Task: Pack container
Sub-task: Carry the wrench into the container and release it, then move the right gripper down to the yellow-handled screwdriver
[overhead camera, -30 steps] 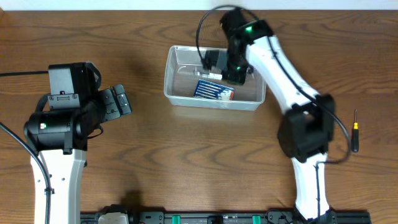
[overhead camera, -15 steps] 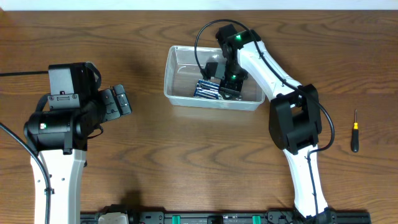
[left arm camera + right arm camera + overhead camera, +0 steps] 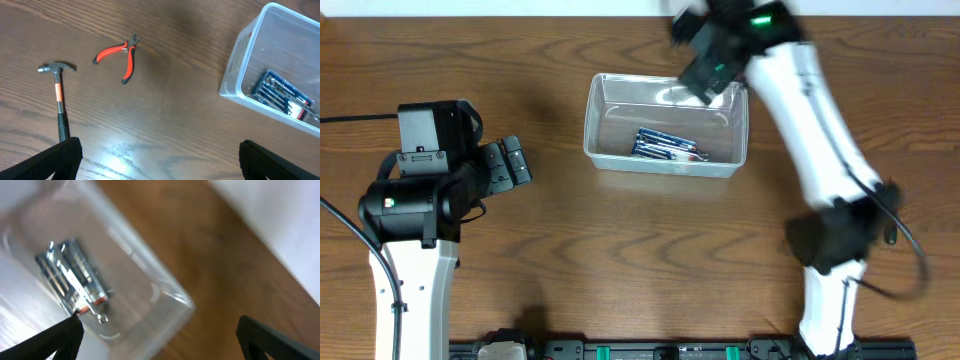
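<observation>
I see my right hand (image 3: 705, 66) wide open and empty above the container (image 3: 592, 125), far right; blue pack (image 3: 665, 146) inside; left hand (image 3: 511, 163) open, empty.

The right claw (image 3: 708, 75), a second ago clamped on the silver wrench low inside the container (image 3: 664, 168), has spread its jaws wide and let the wrench go. It has risen out of the container and now hangs, blurred, over the rim at the 1 o'clock corner. The wrench lies across the blue tool pack on the container floor. The right arm (image 3: 820, 130) has swung its elbow out toward 4 o'clock.
</observation>
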Controlling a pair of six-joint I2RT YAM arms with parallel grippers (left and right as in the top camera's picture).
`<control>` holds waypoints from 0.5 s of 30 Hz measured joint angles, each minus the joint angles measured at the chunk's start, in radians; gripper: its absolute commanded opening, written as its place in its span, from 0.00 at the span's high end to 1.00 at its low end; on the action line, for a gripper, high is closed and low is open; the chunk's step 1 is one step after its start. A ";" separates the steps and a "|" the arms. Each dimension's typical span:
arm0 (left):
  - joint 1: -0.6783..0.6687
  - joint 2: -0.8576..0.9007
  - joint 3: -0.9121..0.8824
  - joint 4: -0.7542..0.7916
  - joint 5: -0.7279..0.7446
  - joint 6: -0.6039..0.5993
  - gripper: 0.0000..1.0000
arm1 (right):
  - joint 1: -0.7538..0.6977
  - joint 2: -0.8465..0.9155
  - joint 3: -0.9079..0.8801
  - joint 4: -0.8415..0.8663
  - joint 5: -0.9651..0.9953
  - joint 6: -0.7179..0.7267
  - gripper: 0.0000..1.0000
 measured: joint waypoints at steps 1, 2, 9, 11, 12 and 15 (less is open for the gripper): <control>0.000 0.000 0.000 0.000 0.000 0.000 0.01 | -0.028 -0.040 0.009 -0.016 0.000 0.055 0.01; 0.000 0.000 0.000 0.000 0.000 0.000 0.01 | -0.070 -0.085 0.019 -0.044 0.001 0.124 0.01; 0.000 0.000 0.000 0.000 0.000 0.000 0.01 | -0.386 -0.164 0.032 -0.290 0.018 0.434 0.01; 0.000 0.000 0.000 0.000 0.000 0.000 0.02 | -0.461 -0.152 0.027 -0.354 0.021 0.476 0.01; 0.000 0.000 0.000 0.000 0.000 0.000 0.02 | -0.493 -0.148 0.026 -0.384 0.022 0.492 0.01; 0.000 0.000 0.000 0.000 0.000 0.000 0.02 | -0.560 -0.146 0.006 -0.407 0.010 0.510 0.01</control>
